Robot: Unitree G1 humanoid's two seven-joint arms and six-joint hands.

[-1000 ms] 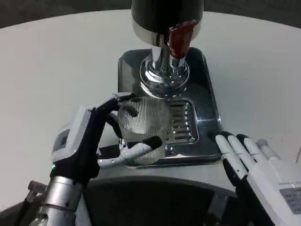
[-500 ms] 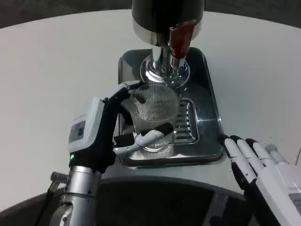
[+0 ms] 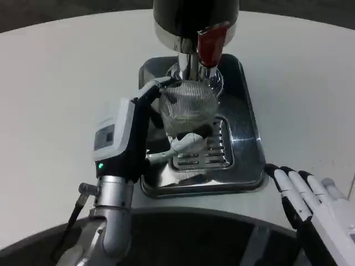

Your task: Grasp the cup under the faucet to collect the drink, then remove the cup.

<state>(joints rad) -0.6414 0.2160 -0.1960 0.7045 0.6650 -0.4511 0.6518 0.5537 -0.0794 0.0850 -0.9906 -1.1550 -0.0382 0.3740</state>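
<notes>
Cup [image 3: 188,108] gripped by left hand [image 3: 145,130], directly beneath faucet [image 3: 209,44]: collection step; next, faucet must be opened, right hand [image 3: 310,199] spread, idle above table [image 3: 55,83].

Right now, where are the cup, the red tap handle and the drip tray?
cup [image 3: 188,108], head view: its ribbed clear wall, above the left hand's fingers.
red tap handle [image 3: 209,44], head view: middle of the lever.
drip tray [image 3: 247,136], head view: bare right side.

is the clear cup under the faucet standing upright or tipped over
Upright. The clear ribbed plastic cup stands with its open mouth up beneath the red-handled faucet, over the shiny metal drip tray, gripped by the left robot hand.
</notes>
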